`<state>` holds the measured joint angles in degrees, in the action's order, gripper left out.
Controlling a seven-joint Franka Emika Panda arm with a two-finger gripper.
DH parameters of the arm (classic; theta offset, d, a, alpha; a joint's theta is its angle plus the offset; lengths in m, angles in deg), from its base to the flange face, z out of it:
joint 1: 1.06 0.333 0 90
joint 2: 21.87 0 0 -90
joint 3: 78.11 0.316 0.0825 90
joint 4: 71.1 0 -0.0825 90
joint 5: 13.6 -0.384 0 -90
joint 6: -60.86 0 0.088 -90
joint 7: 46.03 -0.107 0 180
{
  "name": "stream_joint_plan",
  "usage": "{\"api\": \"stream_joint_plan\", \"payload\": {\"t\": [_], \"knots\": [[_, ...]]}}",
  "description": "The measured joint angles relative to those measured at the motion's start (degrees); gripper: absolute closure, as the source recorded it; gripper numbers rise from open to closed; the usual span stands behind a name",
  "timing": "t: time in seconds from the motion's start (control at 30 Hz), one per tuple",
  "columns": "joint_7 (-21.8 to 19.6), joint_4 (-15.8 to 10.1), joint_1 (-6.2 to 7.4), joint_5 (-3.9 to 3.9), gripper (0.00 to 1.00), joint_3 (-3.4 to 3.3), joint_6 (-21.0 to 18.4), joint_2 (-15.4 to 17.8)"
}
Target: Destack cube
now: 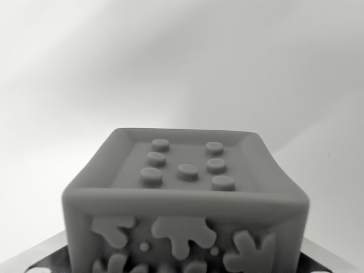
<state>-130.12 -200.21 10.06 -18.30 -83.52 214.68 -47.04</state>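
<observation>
Cube: grey moulded plastic block (185,199), raised studs on its recessed top, splotch relief on the near face, filling the lower centre of the frame. My claw: fingertips at the bottom corners, on either side of the cube. Hazard: whatever lies beneath is hidden; an off-centre grab could tip the stack.

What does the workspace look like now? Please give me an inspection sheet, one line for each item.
Surface: pale and blurred behind the cube.
Job's things: one grey cube, close to the camera; seven round studs on its recessed top, raised blotches on its front. Whether it sits on another cube is hidden.
Clutter: nothing seen.
Grippers: dark ridged fingertips at the bottom corners, on either side of the cube.
Cables: nothing seen.
Surroundings: plain light backdrop with soft shadows.
</observation>
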Motion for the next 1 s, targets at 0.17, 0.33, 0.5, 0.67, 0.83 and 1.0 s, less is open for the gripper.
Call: {"api": "stream_joint_plan", "payload": {"t": [0.17, 0.33, 0.5, 0.67, 0.83, 1.0], "knots": [[0.14, 0.27, -0.25, -0.22, 1.00, 0.31, 1.22, -1.49], [0.20, 0.66, -0.58, -0.29, 1.00, 0.67, 2.38, -3.04], [0.23, 0.96, -0.88, -0.30, 1.00, 1.01, 3.41, -4.33], [0.24, 1.29, -1.13, -0.30, 1.00, 1.28, 4.13, -5.40], [0.24, 1.58, -1.40, -0.30, 1.00, 1.52, 4.79, -6.33], [0.24, 1.75, -1.57, -0.30, 1.00, 1.72, 5.19, -6.92]]}}
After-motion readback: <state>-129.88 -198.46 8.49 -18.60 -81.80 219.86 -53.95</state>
